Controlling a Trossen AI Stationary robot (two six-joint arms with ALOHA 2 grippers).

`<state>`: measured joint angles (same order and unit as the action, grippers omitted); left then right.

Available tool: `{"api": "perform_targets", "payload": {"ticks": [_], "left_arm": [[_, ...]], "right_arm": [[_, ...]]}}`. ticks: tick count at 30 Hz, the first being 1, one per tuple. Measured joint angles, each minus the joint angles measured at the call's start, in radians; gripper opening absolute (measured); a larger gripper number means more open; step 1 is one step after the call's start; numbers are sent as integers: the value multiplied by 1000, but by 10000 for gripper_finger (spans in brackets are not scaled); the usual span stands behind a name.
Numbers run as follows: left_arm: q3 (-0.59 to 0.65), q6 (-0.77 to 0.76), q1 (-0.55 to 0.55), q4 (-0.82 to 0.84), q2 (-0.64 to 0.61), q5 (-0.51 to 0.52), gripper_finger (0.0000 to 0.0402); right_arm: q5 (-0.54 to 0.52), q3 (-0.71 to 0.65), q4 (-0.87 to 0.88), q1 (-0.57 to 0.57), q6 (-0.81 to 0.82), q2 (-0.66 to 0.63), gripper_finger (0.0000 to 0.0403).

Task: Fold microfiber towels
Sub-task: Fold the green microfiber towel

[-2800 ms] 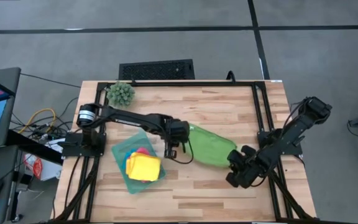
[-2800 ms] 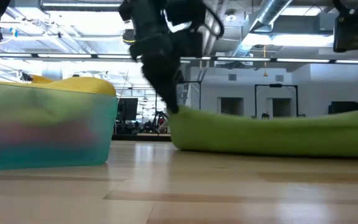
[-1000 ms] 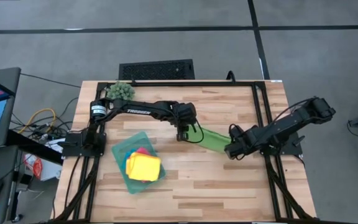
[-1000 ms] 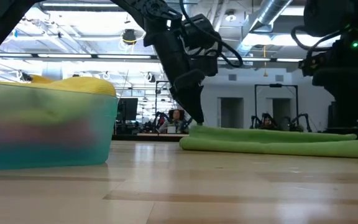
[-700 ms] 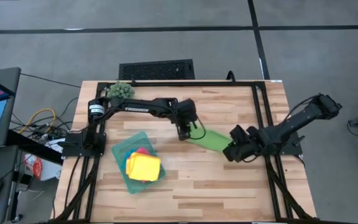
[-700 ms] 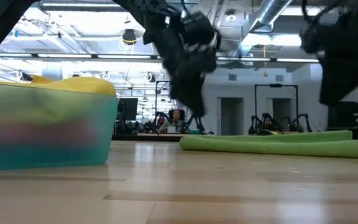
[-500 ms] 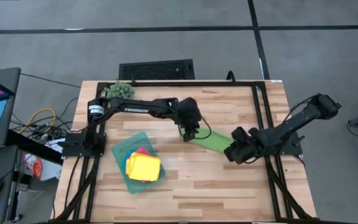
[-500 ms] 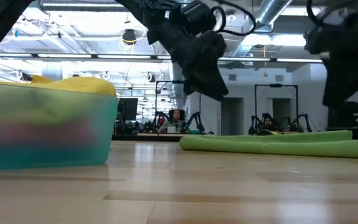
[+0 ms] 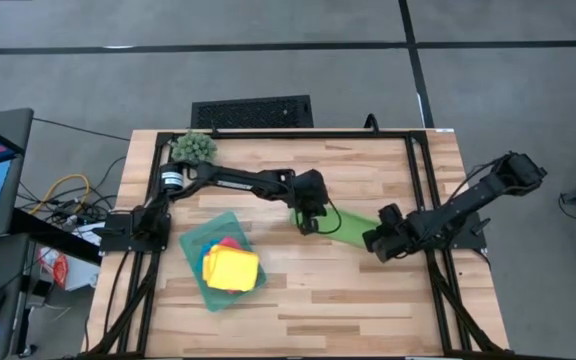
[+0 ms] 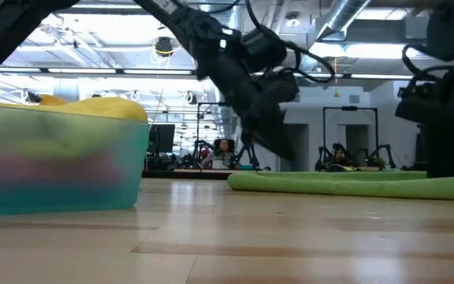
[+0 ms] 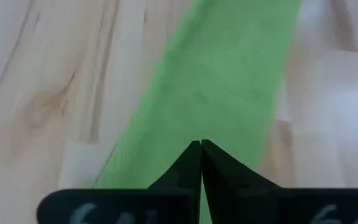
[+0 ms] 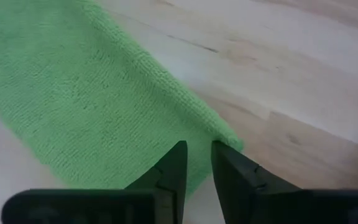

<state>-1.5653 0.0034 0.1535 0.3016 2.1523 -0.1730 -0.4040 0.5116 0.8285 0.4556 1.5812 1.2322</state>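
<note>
Closest to the low camera is the translucent teal rectangular plastic tray (image 10: 61, 170), sitting on the light wooden plank surface (image 9: 298, 290) with the soft yellow microfiber towel (image 9: 231, 268) piled on top and a bit of a pink towel (image 9: 230, 243) peeking out. Past that, the soft green microfiber towel (image 9: 349, 225) lies flat, folded into a narrow strip mid-surface. The left end effector (image 11: 201, 146) hovers over one end with fingers pressed together, the right end effector (image 12: 197, 148) sits at the other end with fingers slightly apart, holding nothing, and a small spiky green ball plant (image 9: 194, 148) is at the far corner.

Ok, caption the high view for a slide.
Both grippers, left and right, hover at the ends of a folded green towel beside the tray.
</note>
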Motion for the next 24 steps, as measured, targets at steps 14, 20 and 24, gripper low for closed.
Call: {"api": "perform_targets", "payload": {"ticks": [14,20,24], "left_arm": [[-1,-56,4,56,71,1,7],[3,-126,12,71,-23,-18,7],[2,-177,8,1,-56,-106,7]], "right_arm": [[26,-26,-8,-59,11,-41,97],[110,50,56,-56,88,-127,98],[148,52,34,-15,215,-148,120]]}}
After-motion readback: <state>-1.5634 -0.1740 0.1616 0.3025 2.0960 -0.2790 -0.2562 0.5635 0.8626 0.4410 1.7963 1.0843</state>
